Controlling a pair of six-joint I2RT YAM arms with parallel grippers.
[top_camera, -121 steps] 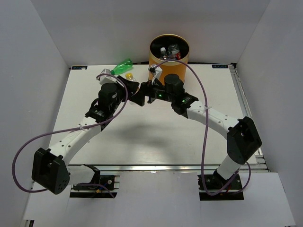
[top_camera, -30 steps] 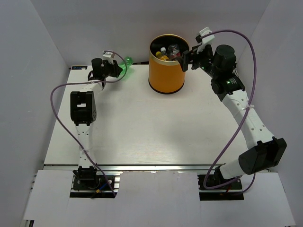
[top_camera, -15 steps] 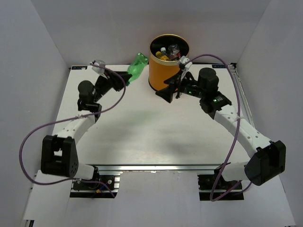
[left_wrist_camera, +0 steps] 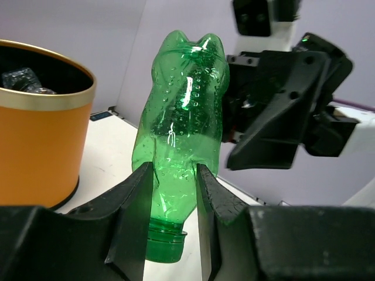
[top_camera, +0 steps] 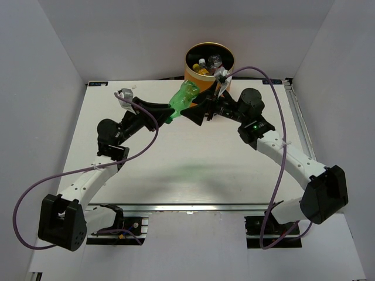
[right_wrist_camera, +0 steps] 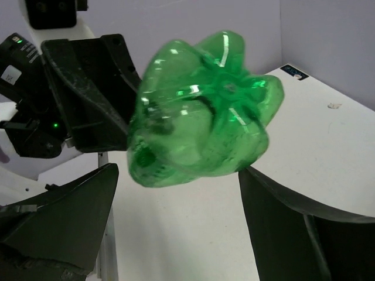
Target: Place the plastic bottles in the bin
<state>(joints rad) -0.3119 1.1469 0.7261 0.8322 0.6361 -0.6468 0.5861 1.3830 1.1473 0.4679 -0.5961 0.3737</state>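
Note:
My left gripper (top_camera: 168,111) is shut on the neck of the green bottle (top_camera: 183,98) and holds it above the table, base up, just left of the orange bin (top_camera: 194,80). In the left wrist view the fingers (left_wrist_camera: 136,205) clamp the bottle (left_wrist_camera: 184,111) above its cap. My right gripper (top_camera: 197,113) is open and faces the bottle's base. In the right wrist view the base (right_wrist_camera: 205,111) sits just above the gap of the right gripper (right_wrist_camera: 179,178). Several other bottles (top_camera: 208,63) lie inside the bin; their labels are mostly hidden.
The bin's gold rim (left_wrist_camera: 53,98) stands at the back centre of the table, close behind both grippers. White walls enclose the table on the left, right and back. Purple cables loop from both arms.
My left gripper has carried the green bottle right and forward, away from the back left. My right gripper has swung left, in front of the bin, up to the bottle's base.

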